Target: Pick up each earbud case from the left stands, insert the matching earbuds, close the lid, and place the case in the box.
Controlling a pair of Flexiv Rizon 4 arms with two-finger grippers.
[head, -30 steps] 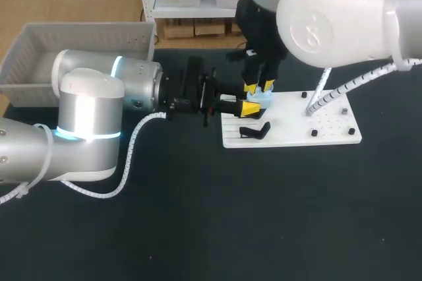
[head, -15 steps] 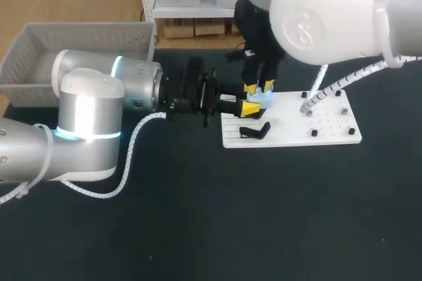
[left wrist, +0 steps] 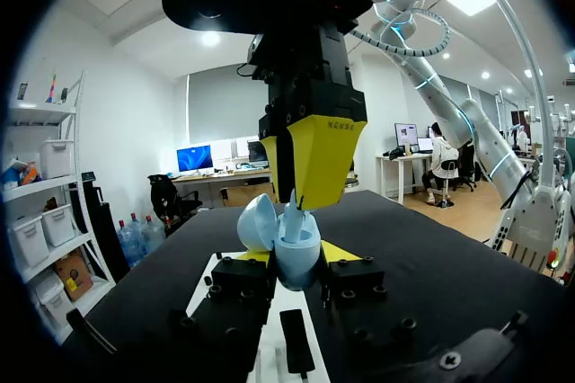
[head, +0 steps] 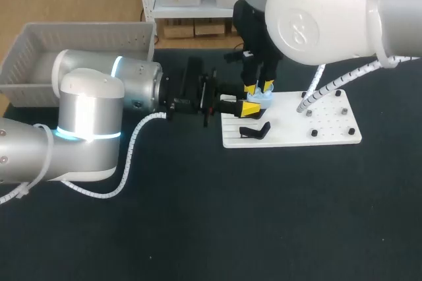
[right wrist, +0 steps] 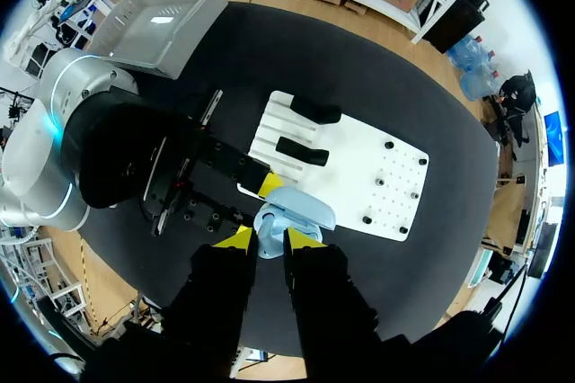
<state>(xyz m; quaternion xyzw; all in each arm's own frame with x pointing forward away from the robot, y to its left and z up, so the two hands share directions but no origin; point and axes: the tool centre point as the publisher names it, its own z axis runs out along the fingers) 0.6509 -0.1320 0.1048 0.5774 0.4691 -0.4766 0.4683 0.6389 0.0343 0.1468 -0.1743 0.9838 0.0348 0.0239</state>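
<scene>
A light blue earbud case (left wrist: 295, 253) with its lid (left wrist: 256, 221) swung open stands upright between the yellow tips of my left gripper (left wrist: 296, 259), which is shut on it. In the head view the case (head: 262, 98) hovers over the left end of the white board (head: 297, 126). My right gripper (head: 259, 88) comes straight down onto the open case. Its yellow fingers (left wrist: 314, 154) pinch a small light blue earbud (right wrist: 267, 243) at the case's mouth, and the right gripper (right wrist: 266, 239) is shut on it.
Black stands (head: 254, 130) sit on the board's left end, also seen as stands (right wrist: 303, 151) from the right wrist. Small black pegs (head: 315, 132) dot its right half. A grey box (head: 79, 40) stands at the table's far left, behind my left arm.
My right arm's upper part has drifted slightly left. Both grippers and the case stay where they were.
</scene>
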